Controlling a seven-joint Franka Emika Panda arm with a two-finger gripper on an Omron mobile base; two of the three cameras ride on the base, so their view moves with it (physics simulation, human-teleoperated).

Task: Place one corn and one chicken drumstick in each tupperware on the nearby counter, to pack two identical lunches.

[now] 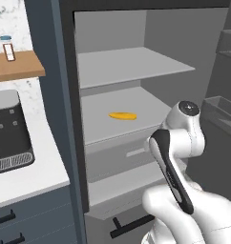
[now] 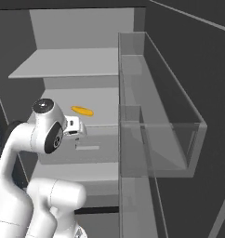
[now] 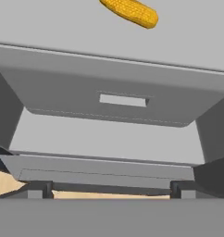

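shelf gap: open around the corn (image 1: 122,116), frame centre
right side: clear door bin (image 2: 179,135) juts out

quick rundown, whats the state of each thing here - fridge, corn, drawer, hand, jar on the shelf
fridge: door open, interior exposed
yellow corn: lying flat on the middle fridge shelf, untouched
fridge drawer: pushed in, closed, under the corn's shelf
hand: open, holding nothing, in front of the fridge, short of the corn
jar: upright on the wooden wall shelf, lid on

grey fridge shelf (image 1: 136,125), yellow corn (image 1: 122,116) lying on it
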